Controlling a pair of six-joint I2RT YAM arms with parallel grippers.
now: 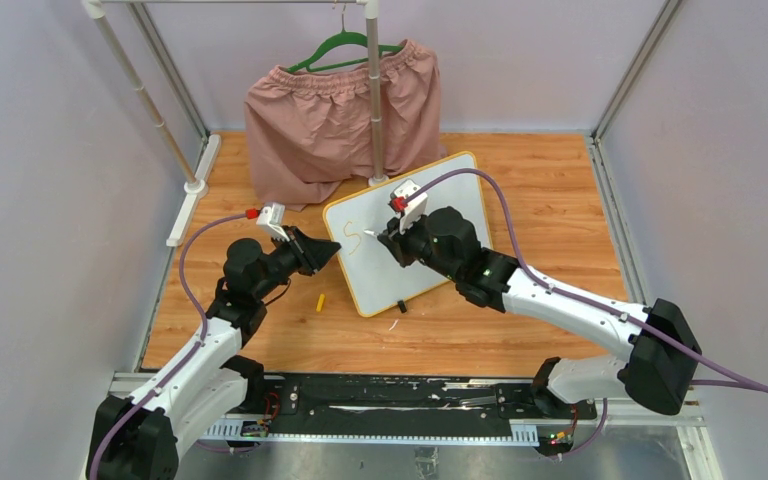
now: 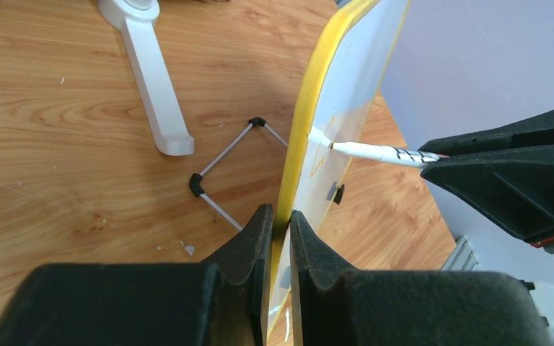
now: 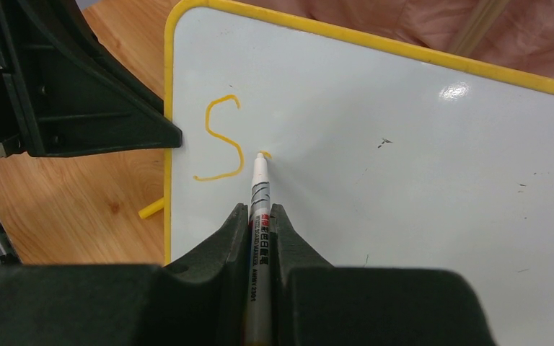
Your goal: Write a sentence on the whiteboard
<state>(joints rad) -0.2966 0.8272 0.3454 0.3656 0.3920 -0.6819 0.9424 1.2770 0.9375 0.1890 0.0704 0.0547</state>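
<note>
wood table: light planks with pale lilac walls around it.
board: near the table's middle, standing tilted on a wire stand; yellow frame, one corner turned toward the near edge.
sentence: only an orange-yellow "s" shows, close to the board's left edge, with a small dot just right of it.
left fingers: narrow, pinched on the board's left frame, one finger on the front face and one on the back.
right fingers: narrow, clamped on a white marker that points away from the wrist.
marker tip: touching the board at the dot, about level with the middle of the "s".
yellow bit: on the table just left of the board's near-left side, near the left fingers; too small to tell what it is.
shorts: pink, on a green hanger at the far edge, behind the board, hem down on the table.
rack pole: white, upright in front of the shorts, its foot beside the board's far edge.
</note>
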